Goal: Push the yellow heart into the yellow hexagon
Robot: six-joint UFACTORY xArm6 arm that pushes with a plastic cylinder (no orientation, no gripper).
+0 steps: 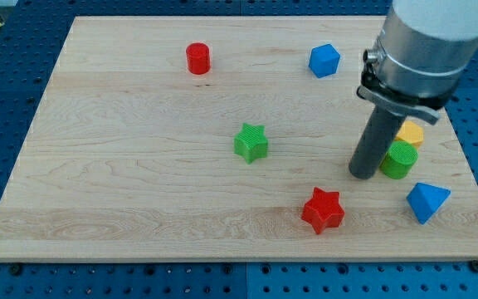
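My tip (361, 175) rests on the board at the view's right, just left of a green cylinder (399, 159) and close to touching it. Only one yellow block (410, 133) shows. It sits right behind the green cylinder, partly hidden by the rod and the cylinder, but its flat sides show it is the hexagon. No second yellow block is in sight. A blue triangular block (426, 201) lies below and right of the green cylinder.
A red star (323, 209) lies below and left of my tip. A green star (251, 142) is near the board's middle. A red cylinder (197, 58) and a blue block (324, 60) sit near the top. The board's right edge (463, 158) is close.
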